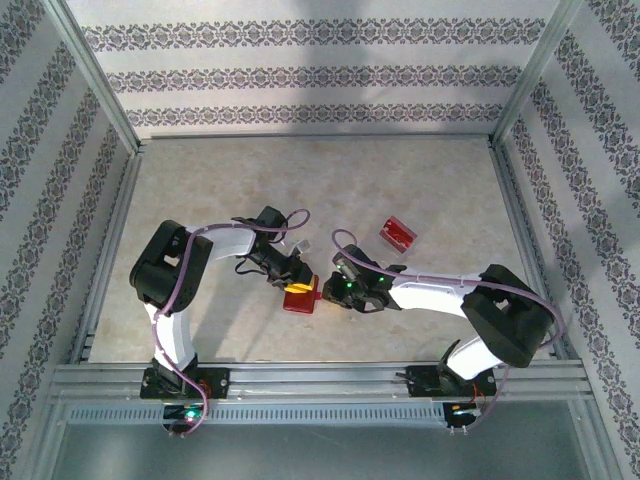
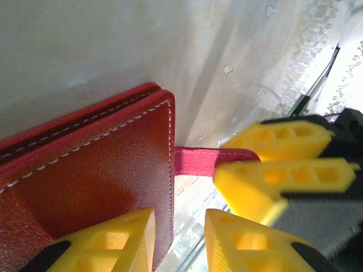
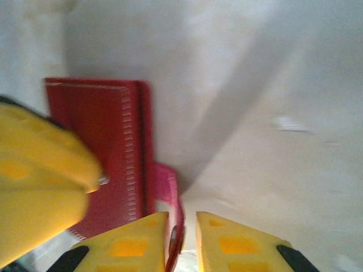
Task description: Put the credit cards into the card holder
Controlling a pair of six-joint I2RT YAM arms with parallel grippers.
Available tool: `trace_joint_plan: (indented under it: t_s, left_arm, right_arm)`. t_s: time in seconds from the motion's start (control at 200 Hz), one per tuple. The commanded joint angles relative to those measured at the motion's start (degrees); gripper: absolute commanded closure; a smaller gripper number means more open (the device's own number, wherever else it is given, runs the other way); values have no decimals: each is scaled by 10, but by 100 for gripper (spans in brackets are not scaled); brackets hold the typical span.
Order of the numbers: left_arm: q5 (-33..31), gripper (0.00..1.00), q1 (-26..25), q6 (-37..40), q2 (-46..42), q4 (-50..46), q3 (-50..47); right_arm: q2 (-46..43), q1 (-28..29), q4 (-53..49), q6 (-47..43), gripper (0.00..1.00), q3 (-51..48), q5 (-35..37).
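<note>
**Desk:** Where's the card holder sitting?

**Me:** I see the card holder lying closed on the table, near the front middle, right between my two arms. On the left wrist camera its red cover with white stitching faces me. The clasp tab sticks out sideways past the edge.

**Desk:** What's your left side doing?

**Me:** My left gripper has its jaws partly open. One finger lies over the cover and the other sits beyond the holder's edge, so that edge runs up through the gap. I see nothing clamped between them.

**Desk:** And the right?

**Me:** My right gripper faces the holder from the opposite side, jaws drawn narrow with the clasp tab between them. On the right wrist camera the tab lies against one finger and a sliver of light shows beside the other. Whether it's truly pinched, I cannot tell.

**Desk:** The cards?

**Me:** The credit cards show as a small red rectangle farther back on the table and to the right. They're well apart from the holder and from both grippers, and too small for me to count.
</note>
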Motion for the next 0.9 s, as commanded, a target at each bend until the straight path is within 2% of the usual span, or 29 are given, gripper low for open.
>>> trace_joint_plan:
  t_s: [0.0, 0.12, 0.255, 0.49, 0.56, 0.62, 0.68, 0.795, 0.895]
  left_arm:
    - [-6, 71, -9, -4, 10, 1, 1]
    - [-8, 71, -9, -5, 11, -2, 4]
    - [-16, 71, -8, -20, 11, -3, 2]
    - [-22, 71, -8, -27, 13, -4, 5]
    - [-21, 71, -8, -28, 14, -3, 5]
    - [-19, 71, -9, -34, 14, 1, 4]
    - [-11, 71, -8, -41, 14, 8, 2]
    - [6, 71, -9, -51, 19, 18, 0]
    - [16, 72, -9, -59, 21, 25, -2]
  right_arm:
    - [8, 16, 69, 13, 83, 13, -31]
    - [29, 26, 124, 28, 88, 16, -45]
    - [54, 31, 133, 32, 96, 25, -55]
    - [60, 36, 129, 26, 97, 33, -72]
    - [39, 37, 105, 18, 93, 29, -63]
    - [17, 37, 87, 15, 82, 19, -54]
    - [0, 38, 81, 15, 77, 4, -45]
    - [-19, 40, 84, 24, 71, -25, -42]
    - [-33, 44, 87, 27, 71, -37, -43]
